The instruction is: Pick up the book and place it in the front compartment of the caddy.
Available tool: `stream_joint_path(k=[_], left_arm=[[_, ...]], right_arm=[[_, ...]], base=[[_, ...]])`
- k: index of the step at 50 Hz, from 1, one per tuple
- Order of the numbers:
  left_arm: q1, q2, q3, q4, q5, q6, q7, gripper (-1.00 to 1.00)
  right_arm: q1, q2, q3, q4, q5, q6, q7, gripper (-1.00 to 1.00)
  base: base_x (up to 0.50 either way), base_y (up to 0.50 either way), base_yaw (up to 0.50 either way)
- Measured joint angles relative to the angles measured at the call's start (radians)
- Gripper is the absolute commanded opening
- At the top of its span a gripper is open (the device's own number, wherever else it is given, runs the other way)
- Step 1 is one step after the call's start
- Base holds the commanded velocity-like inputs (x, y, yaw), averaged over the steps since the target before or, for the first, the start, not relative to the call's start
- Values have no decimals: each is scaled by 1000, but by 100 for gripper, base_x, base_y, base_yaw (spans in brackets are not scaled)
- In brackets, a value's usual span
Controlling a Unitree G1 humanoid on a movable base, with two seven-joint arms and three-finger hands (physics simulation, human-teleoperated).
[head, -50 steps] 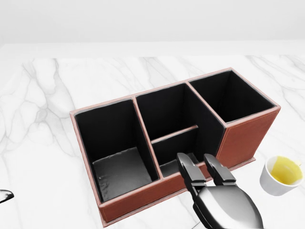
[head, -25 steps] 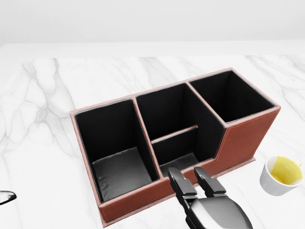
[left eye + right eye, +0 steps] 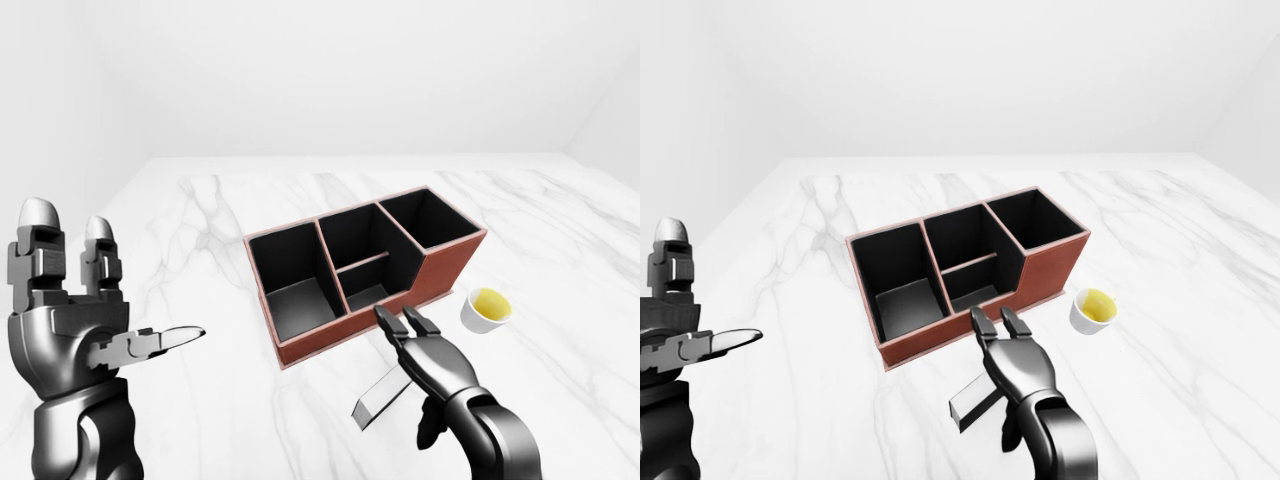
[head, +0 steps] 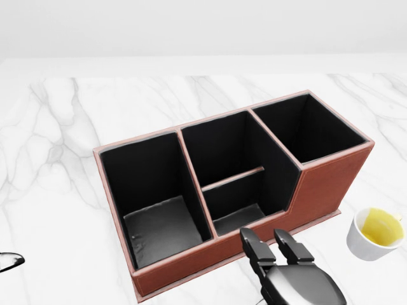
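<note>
The brown caddy (image 3: 452, 266) with black insides stands in the middle of the marble table. Its low small compartment (image 4: 239, 219) faces the bottom of the head view. Just below the caddy's near wall is my right hand (image 3: 400, 332), fingers pointing at that compartment. A thin grey book (image 3: 384, 396) slants down to the left from under its palm, lying on the table, not gripped. My left hand (image 3: 120, 285) is raised at the left of the left-eye view, open and holding nothing, far from the caddy.
A white cup (image 3: 486, 308) of yellow liquid stands right of the caddy, close to my right hand. The white marble table (image 3: 200, 200) spreads wide on all sides, with plain white walls behind it.
My right hand drew back from over the caddy's low compartment toward the bottom of the head view, then shifted slightly right. The caddy and cup have not moved.
</note>
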Motion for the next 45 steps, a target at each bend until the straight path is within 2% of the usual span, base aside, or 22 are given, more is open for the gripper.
stream_joint_path(k=[25,45], left_arm=[[5,-1,-6,24,4,0,-1,100],[8,-1,16,-14,-9,0,-1,100]], right_arm=[[-74,37,-51,38,-108,0,0,100],[-87,54,8,84,-154,0,0,100]], base=[[0,0,0],[0,0,0]])
